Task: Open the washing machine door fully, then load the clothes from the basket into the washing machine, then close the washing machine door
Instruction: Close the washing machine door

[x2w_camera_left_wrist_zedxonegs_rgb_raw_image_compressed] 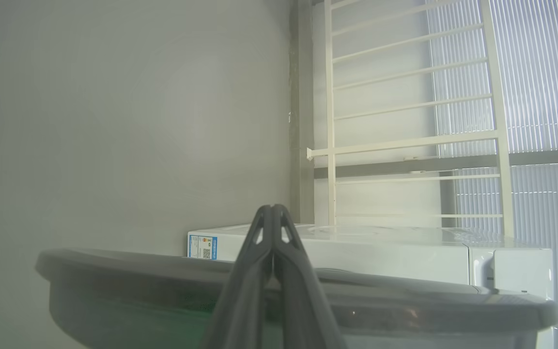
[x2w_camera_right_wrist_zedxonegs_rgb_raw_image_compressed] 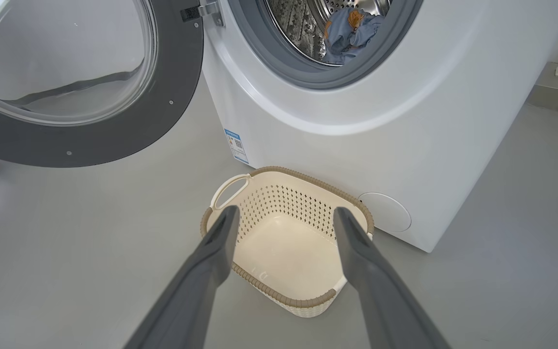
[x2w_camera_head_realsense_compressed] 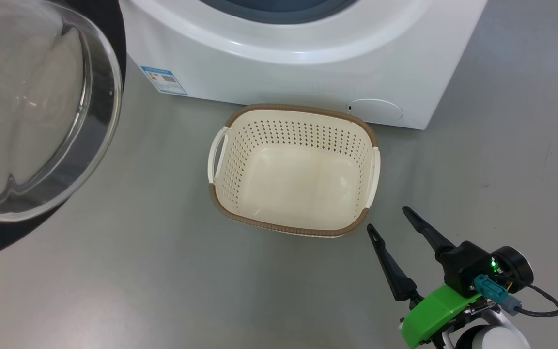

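Two grippers: the left gripper has its dark fingers pressed together on nothing; the right gripper is spread wide and empty.
Basket: small cream perforated plastic basket with a brown woven-look rim, empty, on the grey floor just before the washer.
Clothes: blue fabric bundle with an orange patch, inside the steel drum.
Door: round black-rimmed glass door, swung open left of the big white front-loading washing machine.

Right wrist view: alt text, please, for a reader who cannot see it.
Blue clothes lie in the drum of the white washing machine, whose round door stands open to the left. On the grey floor before it sits the cream basket, nothing in it, seen between the spread fingers of the open right hand.
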Tool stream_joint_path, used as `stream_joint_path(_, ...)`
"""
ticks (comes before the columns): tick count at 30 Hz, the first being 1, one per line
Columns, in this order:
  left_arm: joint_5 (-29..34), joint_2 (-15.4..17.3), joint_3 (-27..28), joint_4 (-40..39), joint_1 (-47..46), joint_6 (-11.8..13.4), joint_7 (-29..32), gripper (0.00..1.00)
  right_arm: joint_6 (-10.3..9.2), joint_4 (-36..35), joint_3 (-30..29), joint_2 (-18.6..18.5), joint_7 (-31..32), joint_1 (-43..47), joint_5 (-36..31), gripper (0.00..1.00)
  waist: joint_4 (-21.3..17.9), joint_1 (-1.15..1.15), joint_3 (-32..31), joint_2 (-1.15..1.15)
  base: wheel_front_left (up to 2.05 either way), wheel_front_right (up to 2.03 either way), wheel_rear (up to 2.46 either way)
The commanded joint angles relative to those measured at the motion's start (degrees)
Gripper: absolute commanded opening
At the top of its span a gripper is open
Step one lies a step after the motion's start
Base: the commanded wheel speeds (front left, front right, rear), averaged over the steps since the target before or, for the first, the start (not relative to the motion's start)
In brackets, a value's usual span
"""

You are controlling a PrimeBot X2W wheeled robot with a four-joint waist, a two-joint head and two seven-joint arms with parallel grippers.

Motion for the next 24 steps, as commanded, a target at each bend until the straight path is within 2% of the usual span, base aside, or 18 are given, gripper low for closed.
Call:
stream_joint_path(1,-0.17,4.12,0.04,-1.36,-0.05,-0.57,1.11,0.00,0.09,-1.50,1.53,0.55,-0.26,-1.35,-0.57,1.00,0.04,0.00,-0.04,0.00,0.00,0.00,0.00)
stream_joint_path(12,-0.05,2.56,-2.05,-3.75,1.64,-1.85,6.80,0.00,0.09,-0.94,1.45,0.88,-0.74,-1.36,-0.49,1.00,-0.09,0.00,-0.92,0.00,0.00,0.00,0.00)
stream_joint_path(24,-2.01,-0.37,-3.26,-11.97,5.95,-3.05,15.99,0.00,0.09,0.39,1.28,1.48,-1.78,-1.38,-0.07,1.00,0.15,0.00,-2.57,0.00,0.00,0.00,0.00)
